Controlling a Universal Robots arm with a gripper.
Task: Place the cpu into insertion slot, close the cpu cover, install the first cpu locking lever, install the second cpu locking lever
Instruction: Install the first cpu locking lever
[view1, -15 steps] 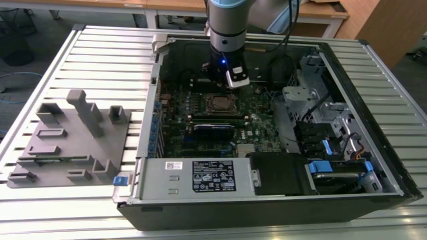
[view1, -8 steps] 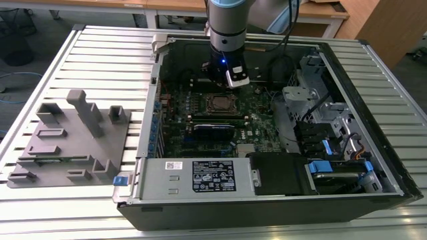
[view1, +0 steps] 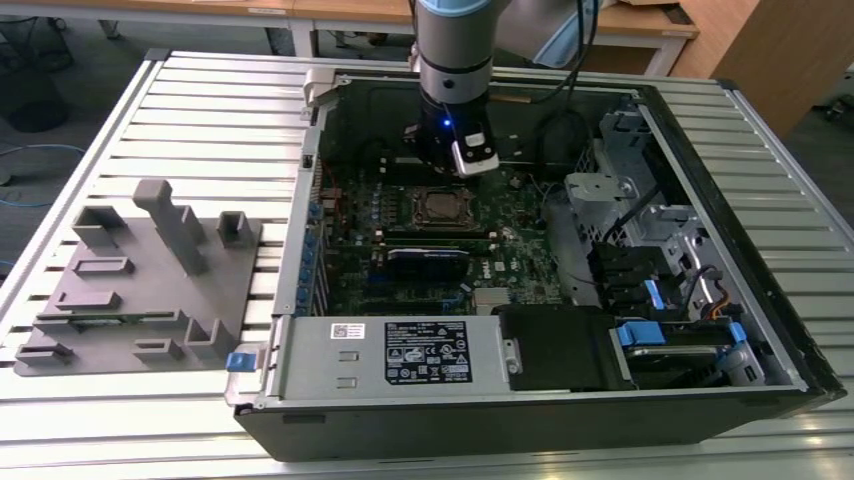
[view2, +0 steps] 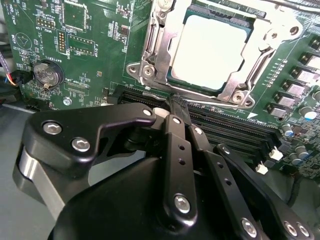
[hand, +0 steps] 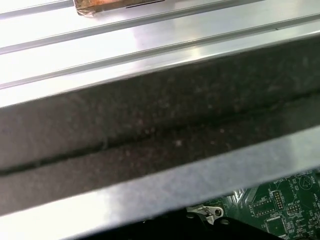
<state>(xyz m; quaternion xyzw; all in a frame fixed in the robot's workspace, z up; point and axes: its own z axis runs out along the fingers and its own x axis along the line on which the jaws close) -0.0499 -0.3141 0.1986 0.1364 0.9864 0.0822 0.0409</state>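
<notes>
Silver-grey metal marks the cpu (view2: 210, 47), which lies flat in its socket in the upper right of the second wrist view. The cpu cover (view2: 150, 50) is already down around it, a silver frame whose window leaves the chip's top bare. In the exterior view the same socket sits near the middle of the frame, with the cpu (view1: 437, 208) a small dull square on the green motherboard (view1: 521, 240).

Just beside the socket's near edge in the second wrist view, the gripper (view2: 175, 107) has its two black fingers pressed together with nothing between them; their tips hang over the dark memory slots (view2: 220, 127). A round coin battery (view2: 46, 75) sits on the board in the left part of that view.

In the exterior view the arm comes down from the top centre, with the gripper (view1: 461, 165) just above the socket. The open computer case (view1: 534, 420) lies on a slatted metal table (view1: 80, 420). A grey fixture block (view1: 140, 275) rests at the left of the frame, and the silver power supply (view1: 387, 355) fills the case's lower part.
</notes>
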